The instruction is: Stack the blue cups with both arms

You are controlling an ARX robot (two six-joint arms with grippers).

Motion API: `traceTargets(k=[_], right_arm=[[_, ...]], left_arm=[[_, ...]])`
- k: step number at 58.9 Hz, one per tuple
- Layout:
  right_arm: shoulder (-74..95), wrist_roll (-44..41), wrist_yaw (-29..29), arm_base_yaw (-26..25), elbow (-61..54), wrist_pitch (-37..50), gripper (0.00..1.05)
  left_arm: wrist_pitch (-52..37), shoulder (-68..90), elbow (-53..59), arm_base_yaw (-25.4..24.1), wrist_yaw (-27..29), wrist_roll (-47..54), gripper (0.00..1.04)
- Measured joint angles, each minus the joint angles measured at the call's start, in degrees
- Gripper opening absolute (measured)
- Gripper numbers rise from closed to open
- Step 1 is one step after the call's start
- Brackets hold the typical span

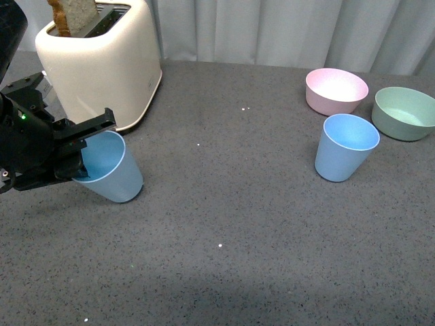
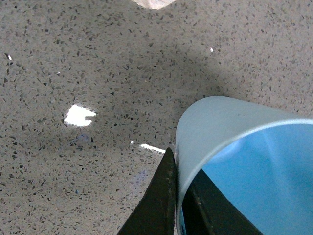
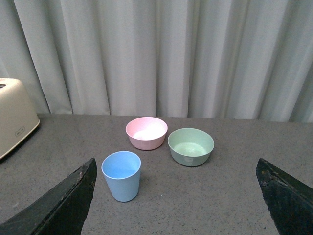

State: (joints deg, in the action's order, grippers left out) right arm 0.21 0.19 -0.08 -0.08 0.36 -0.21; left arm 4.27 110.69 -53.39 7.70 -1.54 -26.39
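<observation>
Left gripper [image 1: 85,146] clamped on rim of tilted blue cup [image 1: 115,176], 9 o'clock on desk [image 1: 238,238], toaster [image 1: 102,64] at its 12. Right gripper [image 3: 175,160] wide open, empty. Second blue cup [image 1: 345,148] upright at 3 o'clock, pink bowl [image 1: 336,90] at its 12.

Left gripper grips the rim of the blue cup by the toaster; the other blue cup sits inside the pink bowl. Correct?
No: the other blue cup stands on the table beside the pink bowl, not inside it, per the front view. The left gripper does grip the rim of the held blue cup.
</observation>
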Motion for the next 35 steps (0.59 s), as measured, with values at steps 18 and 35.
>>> traceTargets(k=[18, 35], right_arm=[[0.00, 0.00, 0.00, 0.00, 0.00, 0.00, 0.95], [0.00, 0.00, 0.00, 0.00, 0.00, 0.00, 0.95]], left_arm=[[4.63, 2.38, -8.57, 6.88, 0.31, 0.83, 0.04], [9.31, 10.47, -19.89, 14.23, 1.40, 0.31, 0.04]])
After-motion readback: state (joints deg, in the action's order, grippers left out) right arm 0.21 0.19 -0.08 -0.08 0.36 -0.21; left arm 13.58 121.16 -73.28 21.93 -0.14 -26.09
